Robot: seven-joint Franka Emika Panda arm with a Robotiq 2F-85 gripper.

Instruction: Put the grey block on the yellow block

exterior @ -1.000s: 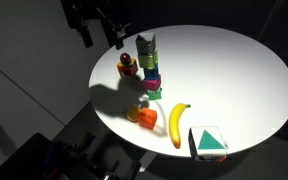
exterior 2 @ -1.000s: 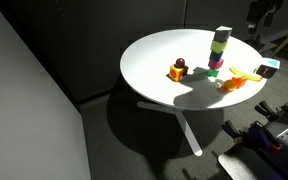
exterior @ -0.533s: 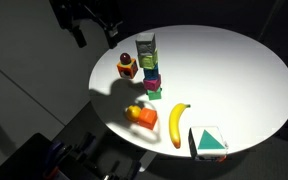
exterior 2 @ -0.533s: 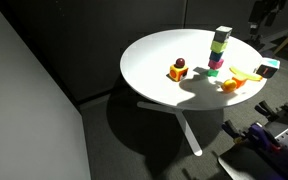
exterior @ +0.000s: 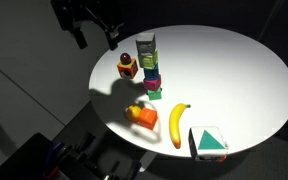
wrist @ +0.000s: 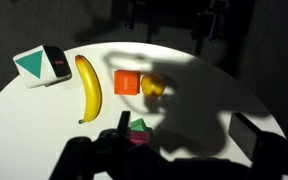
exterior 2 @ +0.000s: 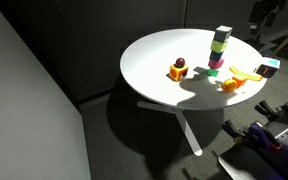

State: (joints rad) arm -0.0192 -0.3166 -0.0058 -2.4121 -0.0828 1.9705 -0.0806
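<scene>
The grey block (exterior: 146, 44) sits on top of a tower of blocks on the white round table (exterior: 234, 70), directly on the yellow block (exterior: 147, 60). Magenta and green blocks lie below them. The same tower shows in an exterior view with the grey block (exterior 2: 223, 33) over the yellow block (exterior 2: 220, 46). My gripper (exterior: 97, 35) hangs open and empty above the table's edge, apart from the tower. In the wrist view the gripper (wrist: 184, 128) is open, and only the tower's green and magenta parts (wrist: 137, 131) show beside one finger.
A banana (exterior: 177, 123), an orange block (exterior: 145, 118) with a yellow ball (exterior: 134, 111), a white and teal box (exterior: 208, 142) and a red and orange toy (exterior: 127, 66) lie on the table. Dark floor surrounds the table.
Between one second and half a second ago my gripper barely moved. Since then nothing has moved.
</scene>
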